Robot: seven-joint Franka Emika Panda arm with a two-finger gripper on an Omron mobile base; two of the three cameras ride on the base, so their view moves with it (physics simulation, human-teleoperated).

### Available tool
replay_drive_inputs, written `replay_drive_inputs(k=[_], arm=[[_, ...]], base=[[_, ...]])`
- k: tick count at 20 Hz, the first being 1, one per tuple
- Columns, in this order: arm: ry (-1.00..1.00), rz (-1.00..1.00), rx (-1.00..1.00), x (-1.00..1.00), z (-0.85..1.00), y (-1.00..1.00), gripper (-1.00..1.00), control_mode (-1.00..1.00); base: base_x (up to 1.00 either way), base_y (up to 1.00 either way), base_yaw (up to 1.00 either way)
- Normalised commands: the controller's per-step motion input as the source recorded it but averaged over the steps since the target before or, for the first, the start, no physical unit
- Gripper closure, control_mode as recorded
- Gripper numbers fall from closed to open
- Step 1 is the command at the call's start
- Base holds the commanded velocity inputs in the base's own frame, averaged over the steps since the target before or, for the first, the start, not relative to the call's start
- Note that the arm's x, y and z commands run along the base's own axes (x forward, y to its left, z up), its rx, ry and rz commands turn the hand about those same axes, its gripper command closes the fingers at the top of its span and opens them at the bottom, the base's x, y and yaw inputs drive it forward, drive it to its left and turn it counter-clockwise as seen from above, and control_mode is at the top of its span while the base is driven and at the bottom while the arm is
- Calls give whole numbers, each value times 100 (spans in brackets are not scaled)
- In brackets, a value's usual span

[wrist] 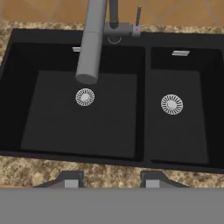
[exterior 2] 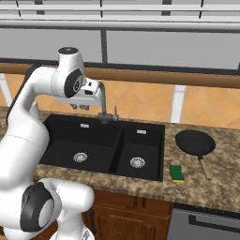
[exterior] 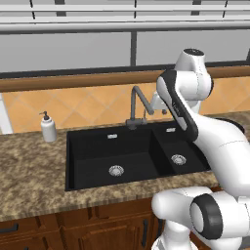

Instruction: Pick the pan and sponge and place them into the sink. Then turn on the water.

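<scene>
Hovering over the sink (wrist: 13, 87), claw (wrist: 111, 177) stood part-open, empty. Pan (exterior 2: 195, 142) and sponge (exterior 2: 177, 173) sat on desk (exterior 2: 220, 183), well right; nothing placed, water off.

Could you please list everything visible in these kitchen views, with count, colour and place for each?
sink: one, black, two basins set in the counter, larger basin on the left, nothing lying in either
drains: two, silver, one in each basin floor
faucet: one, dark grey, behind the sink, spout over the left basin, no stream running
pan: one, black with a light wooden handle, on the counter right of the sink
sponge: one, green over yellow, on the counter near the sink's right front corner, in front of the pan
soap dispenser: one, white with a black pump, on the counter left of the sink
counter: one, speckled brown stone
pincer: one, dark tips, above the sink, holding nothing, jaws apart
</scene>
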Motion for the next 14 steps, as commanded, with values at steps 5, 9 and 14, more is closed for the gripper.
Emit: replay_drive_inputs(k=[5, 9, 14], arm=[[0, 0, 0, -12, 0, -44, -100, -100], [10, 0, 0, -39, -2, -99, -100, -100], [11, 0, 0, -37, -14, -100, -100, -100]], base=[[0, 0, 0], [0, 0, 0], [0, 0, 0]])
